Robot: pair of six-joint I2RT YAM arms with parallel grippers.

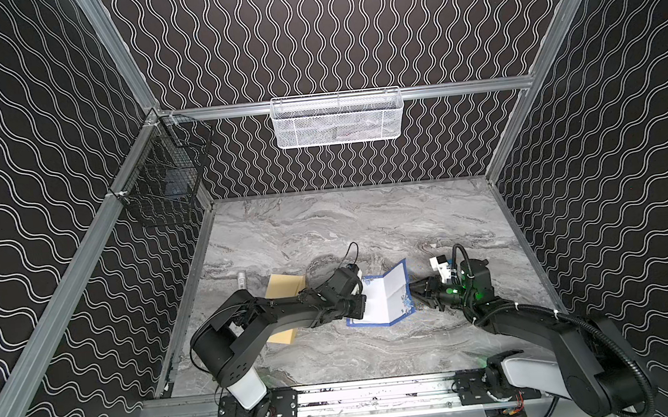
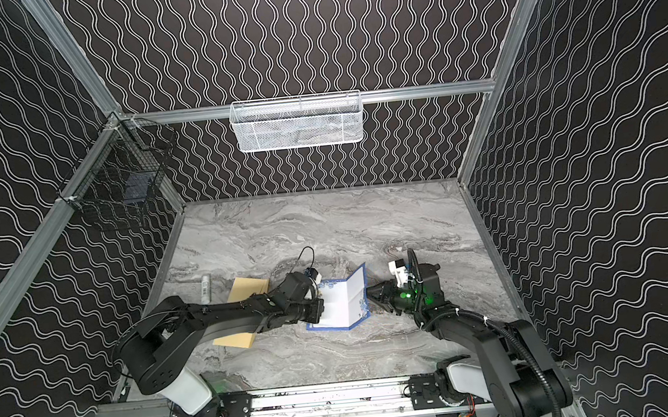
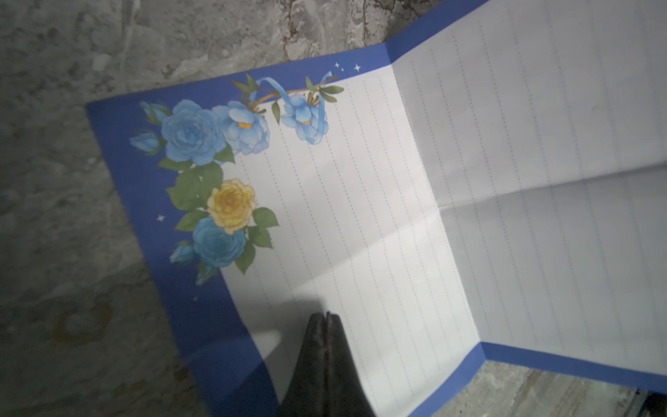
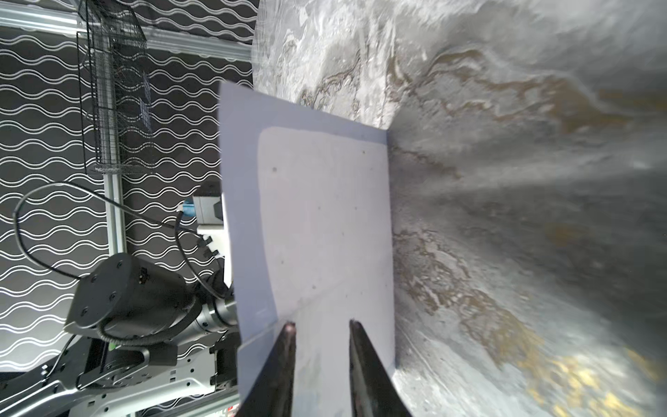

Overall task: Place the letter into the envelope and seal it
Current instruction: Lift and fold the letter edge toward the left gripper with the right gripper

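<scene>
In the left wrist view the left claw (image 3: pixel 326 321) is seen clenched, its tip over the lined letter (image 3: pixel 361 202), which is laid on the marble surface (image 1: pixel 326 235). The right claw (image 4: pixel 321 325) is held released at the raised flap's white back. The tan envelope (image 1: pixel 286 285) is partly hidden beneath the left arm (image 1: pixel 292 309).

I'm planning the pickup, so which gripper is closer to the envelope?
Left. The left gripper rests on the letter's edge nearest the envelope; the right gripper is at the letter's opposite, raised side.
</scene>
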